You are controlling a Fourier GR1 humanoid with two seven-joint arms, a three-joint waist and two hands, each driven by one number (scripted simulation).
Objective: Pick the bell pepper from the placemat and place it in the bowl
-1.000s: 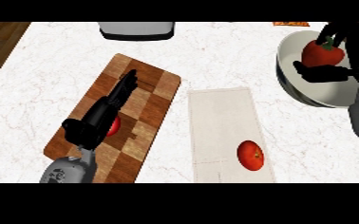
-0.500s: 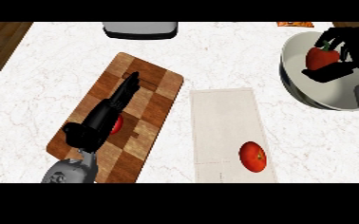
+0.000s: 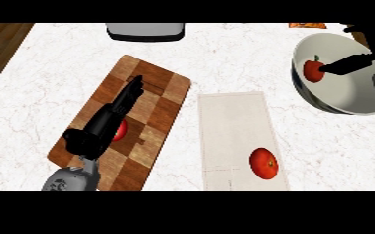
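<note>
- Counter (image 3: 242, 64): white marbled top, fills most of the head view.
- Bowl (image 3: 344, 96): white, with a dark outer wall, at the far right of the counter and partly cut by the right edge.
- Bell pepper (image 3: 313, 70): red with a small green stem, lying inside the bowl on its left inner wall. It is off the placemat.
- Right hand (image 3: 350, 65): only a dark finger-like part shows, entering from the right edge over the bowl, its tip just beside the pepper. Contact with the pepper cannot be judged, nor can it be told whether the fingers are apart or together.
- Placemat (image 3: 234, 129): pale beige rectangle at the near centre of the counter, running near to far, to the left of the bowl and apart from it.
- Tomato (image 3: 264, 163): round red item on the near right part of the placemat.
- Cutting board (image 3: 157, 94): chequered wood, left of the placemat, set at an angle.
- Left hand (image 3: 110, 121): lies over the cutting board, fingers stretched straight toward the far side, close together and holding nothing. The grey forearm comes in from the near left.
- Red item (image 3: 121, 130): partly hidden under the left hand on the board; its kind cannot be told.
- Grey appliance (image 3: 145, 30): at the far edge, left of centre, only its near part showing.
</note>
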